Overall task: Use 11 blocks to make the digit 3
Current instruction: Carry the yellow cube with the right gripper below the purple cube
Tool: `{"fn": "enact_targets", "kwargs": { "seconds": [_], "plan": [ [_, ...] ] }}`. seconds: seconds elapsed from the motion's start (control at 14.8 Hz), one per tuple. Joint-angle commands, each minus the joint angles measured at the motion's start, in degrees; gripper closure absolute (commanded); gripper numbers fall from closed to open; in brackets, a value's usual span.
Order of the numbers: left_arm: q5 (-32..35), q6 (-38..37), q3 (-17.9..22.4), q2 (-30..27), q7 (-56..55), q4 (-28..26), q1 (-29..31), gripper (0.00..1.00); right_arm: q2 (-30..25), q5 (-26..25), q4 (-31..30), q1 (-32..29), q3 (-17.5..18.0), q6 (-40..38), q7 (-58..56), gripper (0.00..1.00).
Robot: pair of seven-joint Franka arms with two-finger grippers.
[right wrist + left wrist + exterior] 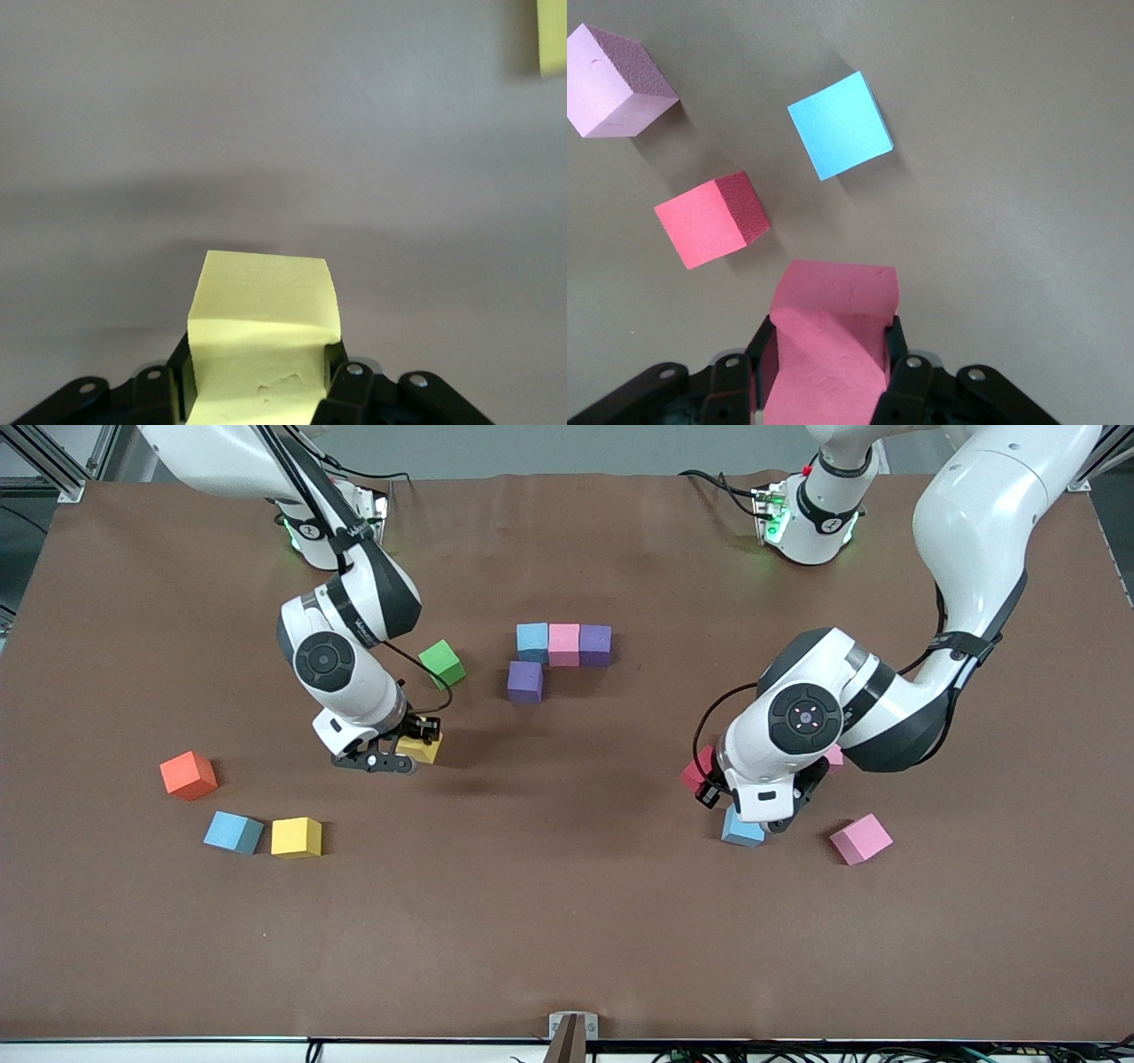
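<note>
Front view shows me the digit 3 [551, 657] barely begun: a light blue, pink and purple bar with one purple cube joined below, mid-table. Seven blocks are left. My right gripper [416, 746] is clamped on a yellow block [420, 747], near the green cube [441, 663]. My left gripper [828, 376] is clamped on a pink block [831, 332], above a light blue block [741, 831] and a red block [697, 769]. Loose ones lie scattered; I see no containers on the table [567, 939].
</note>
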Motion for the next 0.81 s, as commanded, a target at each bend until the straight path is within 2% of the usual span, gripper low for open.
{"fn": "enact_targets", "kwargs": {
  "seconds": [0.0, 0.2, 0.34, 0.74],
  "plan": [
    [-0.8, -0.6, 0.1, -0.2, 0.7, 0.6, -0.1, 0.56, 7.9, 0.7, 12.6, 3.6, 0.3, -2.9, -0.5, 0.73],
    [-0.8, -0.7, 0.1, -0.2, 0.7, 0.5, -0.1, 0.56, 12.8, 0.8, 16.5, 8.1, -0.4, -2.9, -0.2, 0.73],
    [-0.8, -0.7, 0.1, -0.2, 0.7, 0.4, -0.1, 0.56, 15.0, 2.7, 17.2, 10.3, -1.7, -3.0, 1.2, 0.73],
    [-0.8, -0.7, 0.1, 0.3, 0.7, 0.3, -0.3, 0.56, 17.3, 3.3, 17.1, 14.9, -2.8, -4.8, 1.2, 0.73]
  ]
}}
